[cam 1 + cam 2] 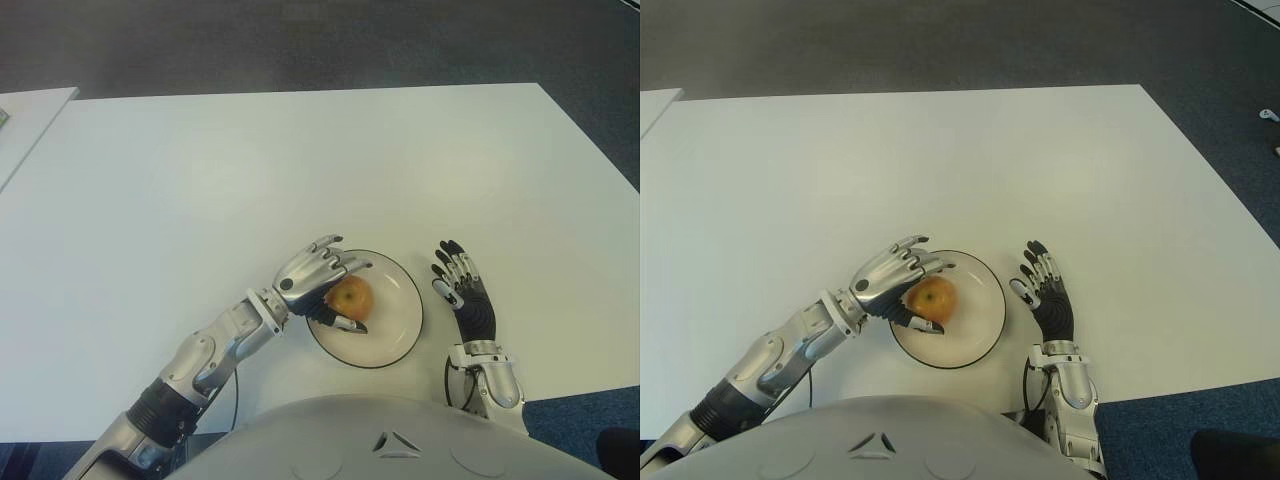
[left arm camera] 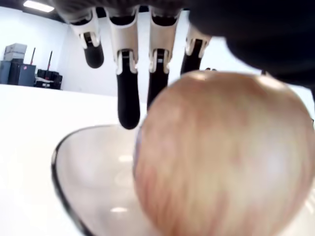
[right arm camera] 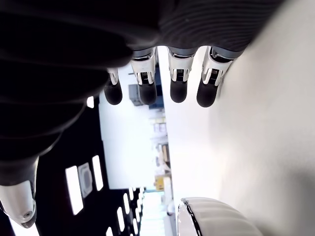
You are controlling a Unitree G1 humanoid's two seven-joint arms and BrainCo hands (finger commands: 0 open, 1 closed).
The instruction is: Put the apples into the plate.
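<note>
Although only one apple (image 1: 349, 297) shows anywhere, it is already over the plate (image 1: 395, 330), which sits close to the near edge of the table (image 1: 300, 170), somewhat toward the near right corner. The left hand (image 1: 322, 283) reaches in over the plate's left rim and has this apple between the thumb below and the fingers (image 2: 129, 101) arched above it; the left wrist view shows the fruit low inside the dish with those fingers standing fairly straight past it, so the hold looks loose. Whether the apple's underside is touching the plate or hanging just over it cannot be told.

Just beside the plate's right rim, the right hand (image 1: 462, 290) shows idle, its fingers (image 3: 178, 86) stretched out and holding nothing, with the plate's edge visible near it in its own wrist view.

Farther out, toward the far edge and both far corners, no other fruit appears on the white tabletop.

Judging from this, the job is nearly finished for this apple: what is left is to let go and draw the left hand clear. No further apples are in sight to fetch.
</note>
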